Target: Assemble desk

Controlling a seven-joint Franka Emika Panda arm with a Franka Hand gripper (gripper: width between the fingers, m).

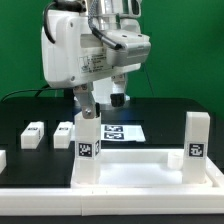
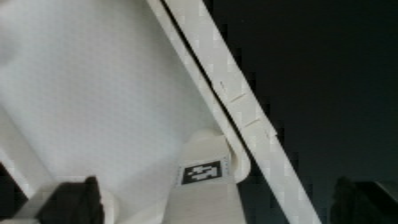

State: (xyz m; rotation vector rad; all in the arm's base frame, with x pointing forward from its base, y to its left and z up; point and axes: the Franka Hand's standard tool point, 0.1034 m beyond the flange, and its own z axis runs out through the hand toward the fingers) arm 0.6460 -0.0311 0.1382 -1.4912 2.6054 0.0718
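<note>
The white desk top (image 1: 140, 170) lies at the front with two tagged square legs standing in its corners, one on the exterior view's left (image 1: 88, 150) and one on the right (image 1: 197, 148). My gripper (image 1: 88, 108) hangs just over the top of the left leg. In the wrist view the fingers (image 2: 71, 202) stand wide apart on either side of that leg's tagged end (image 2: 205, 172), with a gap on both sides. The gripper (image 2: 214, 208) is open and holds nothing. The desk top's flat face (image 2: 89, 100) and raised rim (image 2: 222, 90) fill the left part of that view.
Two loose white legs (image 1: 33, 135) (image 1: 64, 133) lie on the black table at the exterior view's left. The marker board (image 1: 127, 132) lies behind the desk top. The robot's white body (image 1: 75, 50) looms above the back.
</note>
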